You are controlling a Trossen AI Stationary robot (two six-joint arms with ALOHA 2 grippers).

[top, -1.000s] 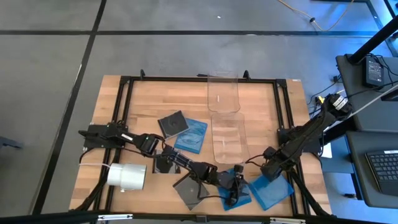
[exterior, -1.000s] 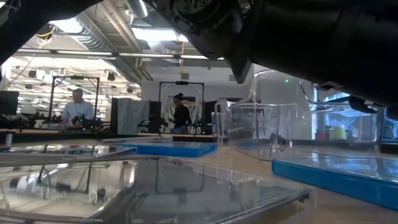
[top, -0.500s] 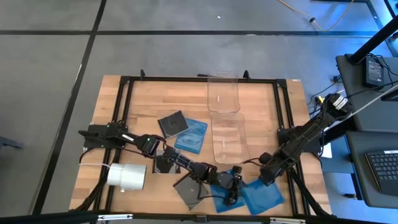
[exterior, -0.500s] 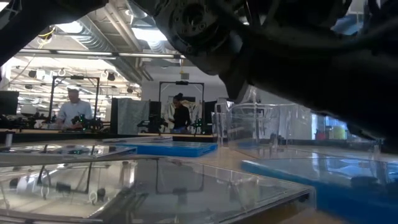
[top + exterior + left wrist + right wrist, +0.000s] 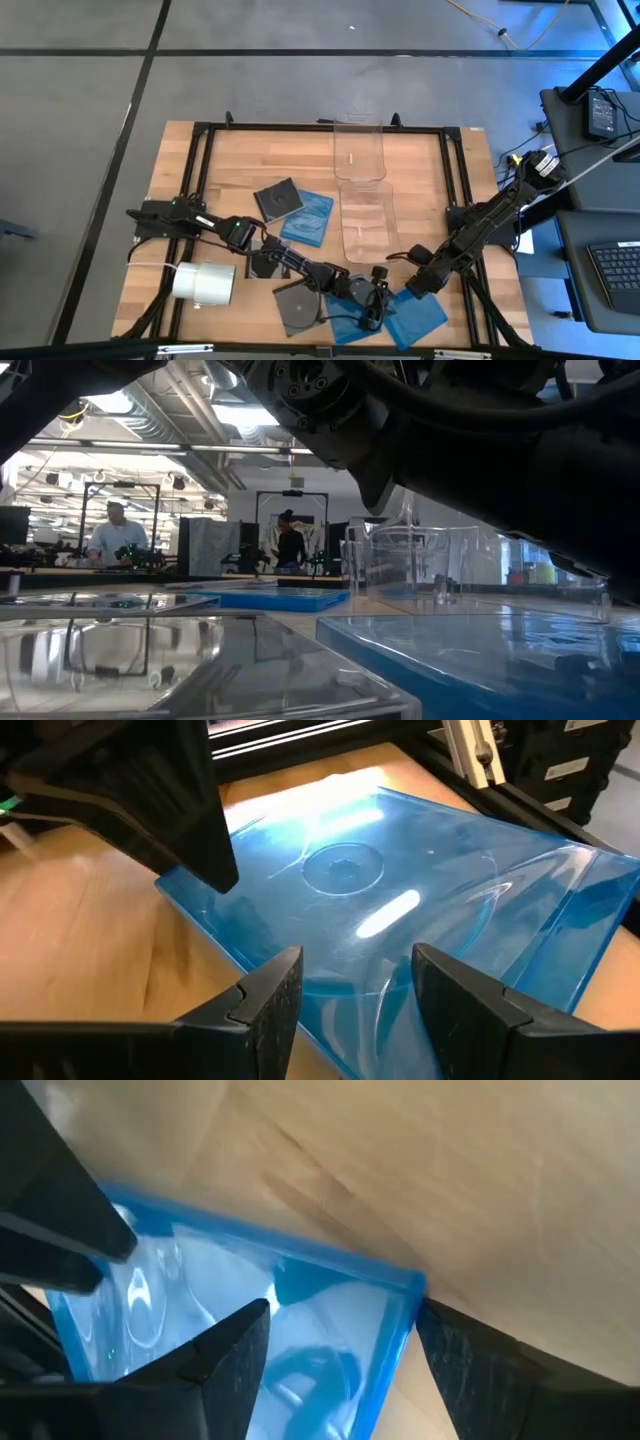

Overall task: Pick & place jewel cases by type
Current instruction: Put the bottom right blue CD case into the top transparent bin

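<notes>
The blue case (image 5: 400,910), judged light, stiff and slick, is straddled by both grippers' (image 5: 350,990) (image 5: 335,1345) open fingers, nothing held; its edges are best pinched.

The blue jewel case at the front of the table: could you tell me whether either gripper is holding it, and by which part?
Neither grips it: both grippers' fingers stand open astride the blue jewel case.
</notes>
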